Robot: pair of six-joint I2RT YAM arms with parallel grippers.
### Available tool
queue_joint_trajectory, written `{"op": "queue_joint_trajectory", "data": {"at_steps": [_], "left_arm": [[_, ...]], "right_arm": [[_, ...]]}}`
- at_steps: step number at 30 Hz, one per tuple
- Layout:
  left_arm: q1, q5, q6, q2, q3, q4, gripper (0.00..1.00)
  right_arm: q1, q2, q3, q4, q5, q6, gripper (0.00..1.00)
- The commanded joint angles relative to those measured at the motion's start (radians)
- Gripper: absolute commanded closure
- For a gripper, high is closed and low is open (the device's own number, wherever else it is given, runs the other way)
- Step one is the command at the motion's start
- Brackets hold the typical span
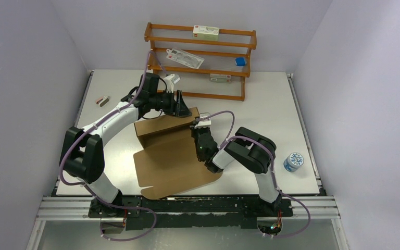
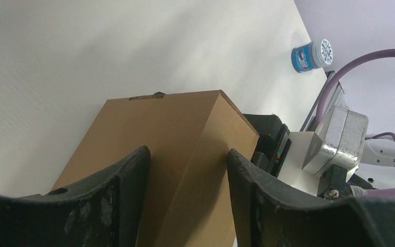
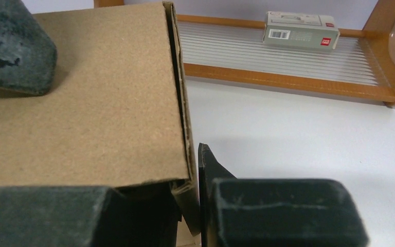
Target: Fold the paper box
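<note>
The paper box point(image 1: 173, 156) lies mid-counter. Its near half is flat toward the near edge and its far wall is already stood up. I have the left tool point(image 1: 182, 108) on that wall from the far side, its fingers apart and straddling the folded ridge, I judge to stop it springing back. The right tool point(image 1: 197, 130) sits at the wall's right end and looks pinched together on the end flap, probably so I can tuck it inward.
</note>
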Motion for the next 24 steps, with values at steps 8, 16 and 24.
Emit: {"op": "queue_joint_trajectory", "data": {"at_steps": [8, 16, 24], "left_arm": [[-0.002, 0.04, 0.005, -0.028, -0.025, -0.167, 0.4], [-0.001, -0.086, 0.036, -0.047, -0.004, -0.213, 0.38], [-0.001, -0.111, 0.041, -0.053, -0.002, -0.215, 0.38]], "right_arm": [[-0.039, -0.038, -0.005, -0.007, 0.04, -0.001, 0.9], [-0.052, -0.104, -0.065, -0.093, -0.167, 0.031, 0.7], [-0.053, -0.159, -0.082, -0.213, -0.238, 0.048, 0.61]]}}
